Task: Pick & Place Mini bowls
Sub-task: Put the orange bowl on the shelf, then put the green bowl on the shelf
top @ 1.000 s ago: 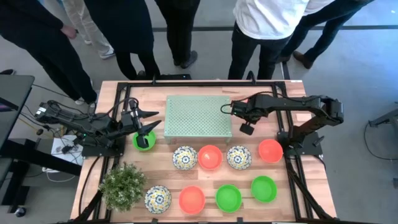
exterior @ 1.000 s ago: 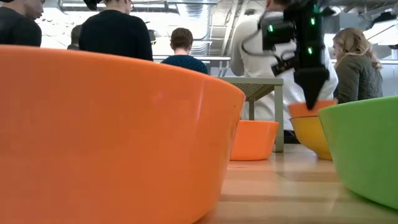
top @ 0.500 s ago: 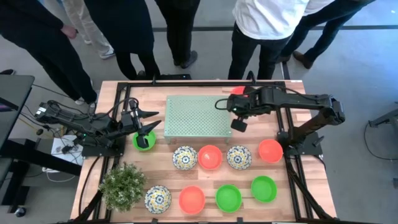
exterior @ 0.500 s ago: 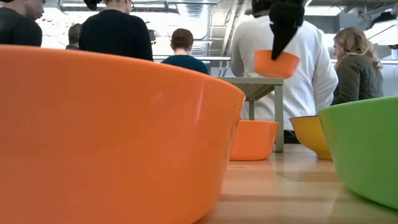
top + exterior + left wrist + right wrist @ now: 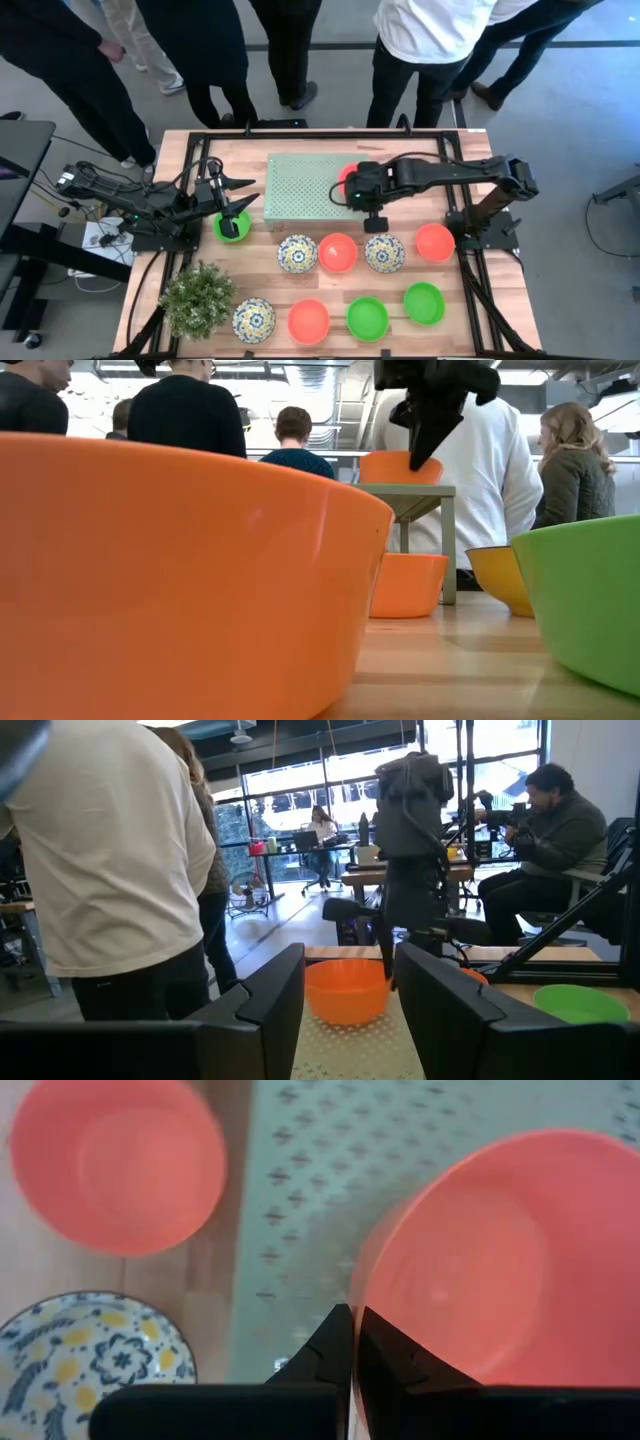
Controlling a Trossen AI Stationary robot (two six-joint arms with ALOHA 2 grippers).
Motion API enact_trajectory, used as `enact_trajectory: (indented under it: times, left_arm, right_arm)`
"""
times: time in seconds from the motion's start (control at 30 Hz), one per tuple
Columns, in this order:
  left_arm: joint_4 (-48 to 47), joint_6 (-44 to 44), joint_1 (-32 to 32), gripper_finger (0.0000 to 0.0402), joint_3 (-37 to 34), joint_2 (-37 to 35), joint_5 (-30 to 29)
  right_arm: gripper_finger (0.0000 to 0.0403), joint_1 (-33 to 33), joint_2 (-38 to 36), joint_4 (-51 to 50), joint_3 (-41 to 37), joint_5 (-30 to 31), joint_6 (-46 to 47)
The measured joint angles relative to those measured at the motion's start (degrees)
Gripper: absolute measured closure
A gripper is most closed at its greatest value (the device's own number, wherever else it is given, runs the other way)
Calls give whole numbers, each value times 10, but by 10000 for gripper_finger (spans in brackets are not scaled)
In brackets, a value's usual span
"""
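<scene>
My right gripper [image 5: 352, 190] is over the right part of the pale green mat [image 5: 310, 185], shut on an orange-red mini bowl [image 5: 346, 178]. In the low view that bowl [image 5: 400, 467] stands upright with its base at the mat's top. My left gripper [image 5: 232, 205] waits open at the mat's left edge, above a green bowl [image 5: 232, 228] on the table. Other bowls stand on the table in two rows: floral [image 5: 297, 254], orange-red [image 5: 338, 252], floral [image 5: 384, 252], orange-red [image 5: 434, 242], then floral [image 5: 253, 320], orange-red [image 5: 309, 321], green [image 5: 367, 318], green [image 5: 424, 303]. My right gripper [image 5: 352, 1312] pinches the orange-red bowl's rim [image 5: 356, 1285], one finger inside the bowl and one outside. The fingers come from above, pointing down [image 5: 425, 445]. The bowl is upright, its base level with the mat top; whether it rests on it I cannot tell.
A small bushy plant [image 5: 198, 297] stands at the near left corner. The mat is raised on legs [image 5: 447, 545]. Black frame rails [image 5: 300, 132] run round the table. Several people stand beyond the far edge [image 5: 430, 50]. Most of the mat's left part is bare.
My right gripper has lifted the orange-red bowl from the table just right of the mat. It has carried it up and toward the table's left, over the mat, then down to the mat's top. It has stayed shut on the rim.
</scene>
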Motion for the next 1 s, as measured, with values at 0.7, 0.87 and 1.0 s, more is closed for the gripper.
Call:
enact_trajectory:
  times: [0.7, 0.87, 1.0]
  left_arm:
    - [1, 0, 0, 243, -1, 25, 0]
    - [0, 0, 0, 243, -1, 29, 0]
    - [0, 0, 0, 243, -1, 33, 0]
  right_arm:
    - [367, -5, 0, 41, -2, -16, -20]
    - [335, -4, 0, 56, -2, -14, -20]
    - [314, -4, 0, 56, -2, -3, -20]
